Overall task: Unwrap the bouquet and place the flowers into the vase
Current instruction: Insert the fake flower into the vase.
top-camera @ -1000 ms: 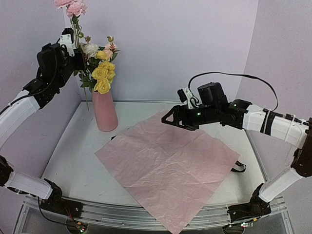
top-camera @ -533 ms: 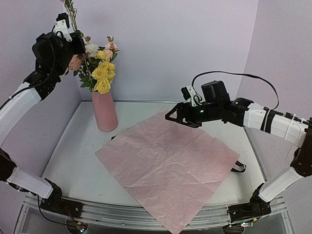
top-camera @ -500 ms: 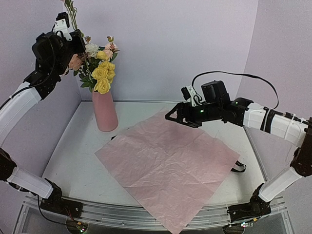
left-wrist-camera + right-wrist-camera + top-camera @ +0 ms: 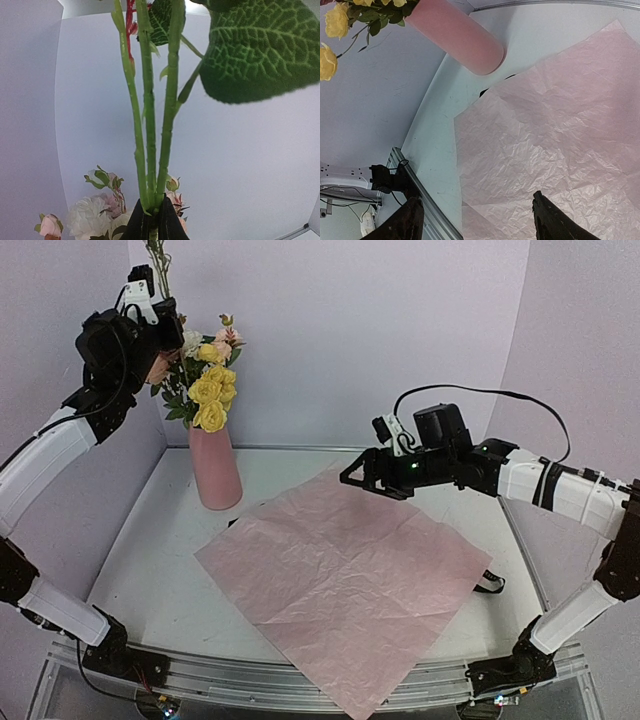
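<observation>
Black fingertips of the left gripper (image 4: 152, 222) are clenched on a few thin green stems (image 4: 146, 125), which run from the pinch straight up through the wrist view past a broad veined leaf (image 4: 260, 50). From above, this gripper (image 4: 160, 318) is raised high at the back left, beside the wall, and the held stems (image 4: 158, 270) run off the top edge of the view, so their blooms cannot be seen. Just to the right of it and lower stand the flowers (image 4: 208, 390) already in the vase (image 4: 215, 468): yellow, cream and pink blooms with green leaves, rising from the narrow rim. The salmon-pink vase stands upright at the back left of the white table (image 4: 150, 560). The right gripper (image 4: 352, 478) hangs in the air over the back of the table, well apart from the vase, its jaws spread wide and holding nothing; its wrist view looks between the two dark fingers (image 4: 412, 220) down onto the table. Under it lies the crinkled pink paper sheet (image 4: 340, 580), spread flat as a diamond across the middle of the table, its near corner reaching over the front edge. A small black strip (image 4: 490, 583) shows at the sheet's right edge.
</observation>
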Controlling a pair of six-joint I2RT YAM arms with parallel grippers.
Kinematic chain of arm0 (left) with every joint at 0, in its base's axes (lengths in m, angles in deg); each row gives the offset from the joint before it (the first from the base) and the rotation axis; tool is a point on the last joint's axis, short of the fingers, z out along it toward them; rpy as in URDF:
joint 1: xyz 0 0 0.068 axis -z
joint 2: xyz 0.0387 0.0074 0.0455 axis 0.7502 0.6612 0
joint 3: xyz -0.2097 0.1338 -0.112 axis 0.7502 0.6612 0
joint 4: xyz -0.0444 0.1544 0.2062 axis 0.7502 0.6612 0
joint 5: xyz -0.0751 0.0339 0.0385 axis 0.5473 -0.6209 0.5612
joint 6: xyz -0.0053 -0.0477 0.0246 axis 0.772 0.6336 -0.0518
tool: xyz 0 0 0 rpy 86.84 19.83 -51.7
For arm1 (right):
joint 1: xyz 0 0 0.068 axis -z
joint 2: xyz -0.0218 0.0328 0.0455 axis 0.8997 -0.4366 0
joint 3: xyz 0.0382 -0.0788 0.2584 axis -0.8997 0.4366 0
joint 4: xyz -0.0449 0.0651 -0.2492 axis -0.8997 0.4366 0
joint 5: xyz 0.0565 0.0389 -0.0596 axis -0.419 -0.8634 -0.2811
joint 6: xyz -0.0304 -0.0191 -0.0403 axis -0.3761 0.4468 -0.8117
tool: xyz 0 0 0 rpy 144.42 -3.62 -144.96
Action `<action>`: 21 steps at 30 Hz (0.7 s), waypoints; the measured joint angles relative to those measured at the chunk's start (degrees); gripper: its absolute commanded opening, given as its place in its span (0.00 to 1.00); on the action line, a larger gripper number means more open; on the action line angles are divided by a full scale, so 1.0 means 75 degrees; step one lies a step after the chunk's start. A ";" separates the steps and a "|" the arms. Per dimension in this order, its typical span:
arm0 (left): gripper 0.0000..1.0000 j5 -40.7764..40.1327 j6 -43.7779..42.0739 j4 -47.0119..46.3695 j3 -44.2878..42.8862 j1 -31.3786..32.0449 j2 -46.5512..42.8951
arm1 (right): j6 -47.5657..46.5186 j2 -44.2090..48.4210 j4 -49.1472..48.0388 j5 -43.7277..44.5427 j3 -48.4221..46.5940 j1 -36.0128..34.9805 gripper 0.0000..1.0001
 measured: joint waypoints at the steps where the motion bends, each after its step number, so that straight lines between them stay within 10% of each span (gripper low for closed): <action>1: 0.00 0.0046 -0.0015 -0.0073 0.0067 0.0000 -0.0001 | 0.0000 0.0000 0.0000 0.0000 0.0000 0.0006 0.76; 21: 0.03 0.0293 0.0072 -0.0478 0.2014 -0.0016 -0.0289 | 0.0034 0.0002 -0.0003 -0.0006 0.0030 0.0036 0.76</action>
